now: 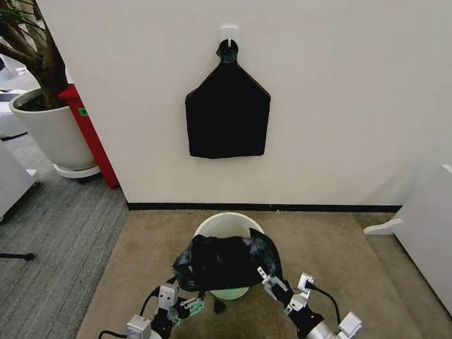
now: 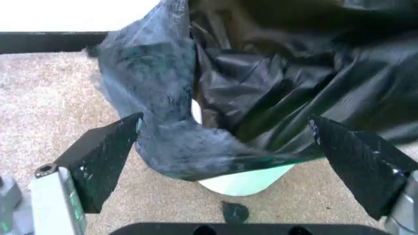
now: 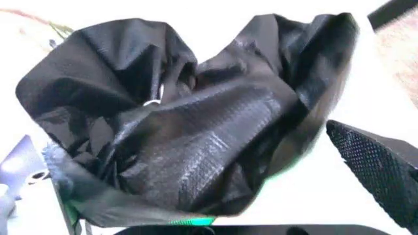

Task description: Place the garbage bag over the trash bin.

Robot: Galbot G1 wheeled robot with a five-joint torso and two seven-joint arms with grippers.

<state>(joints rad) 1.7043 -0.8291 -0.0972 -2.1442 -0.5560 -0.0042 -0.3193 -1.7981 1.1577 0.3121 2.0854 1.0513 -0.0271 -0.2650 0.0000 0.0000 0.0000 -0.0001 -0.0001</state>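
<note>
1. Nearest your head camera, both grippers sat low in front of the trash bin. Your left gripper was at the near-left of the garbage bag, your right gripper at its near-right. That bag lay bunched over the bin's near half; the far rim was bare. Both stood on the carpet floor, below a flat black bundle hung on the wall.

2. From your left wrist, the left gripper was spread wide, one finger either side of the draped bag, gripping nothing. Pale bin wall showed beneath the bag's edge.

3. From your right wrist, the crumpled bag lay between widely parted fingers, apparently unheld.

4. You looked to be mid-way through fitting: next you'd need to catch the hem and stretch it over the far rim.
</note>
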